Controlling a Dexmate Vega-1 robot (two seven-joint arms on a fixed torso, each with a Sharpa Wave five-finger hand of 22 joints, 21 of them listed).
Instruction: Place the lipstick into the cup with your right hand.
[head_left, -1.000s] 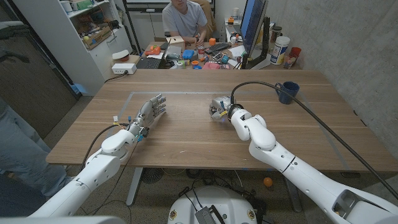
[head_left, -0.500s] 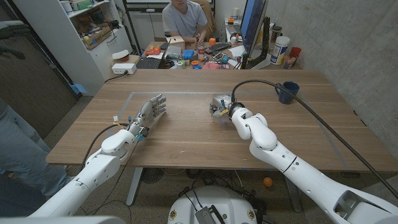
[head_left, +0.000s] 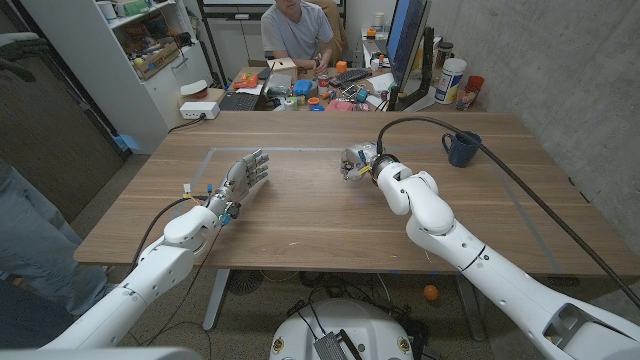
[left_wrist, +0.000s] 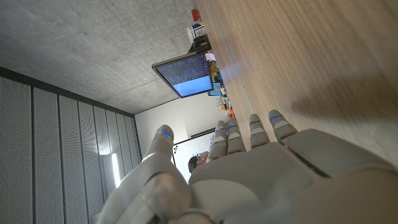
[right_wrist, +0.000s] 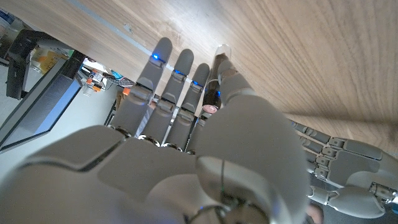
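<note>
Right hand (head_left: 357, 163) grips lipstick (right_wrist: 212, 101), well apart from cup (head_left: 461, 148).

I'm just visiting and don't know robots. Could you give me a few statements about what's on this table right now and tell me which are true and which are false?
1. The blue cup stands upright on the table. True.
2. The lipstick is already inside the cup. False: a slim object that looks like the lipstick is still among the right hand's fingers, away from the cup.
3. The left hand holds a tool. False: it holds nothing, its fingers apart.
4. The right hand is to the left of the cup in the head view. True.
5. A person sits behind the table's far edge. True.
6. The two hands touch each other. False: bare table separates them.
</note>
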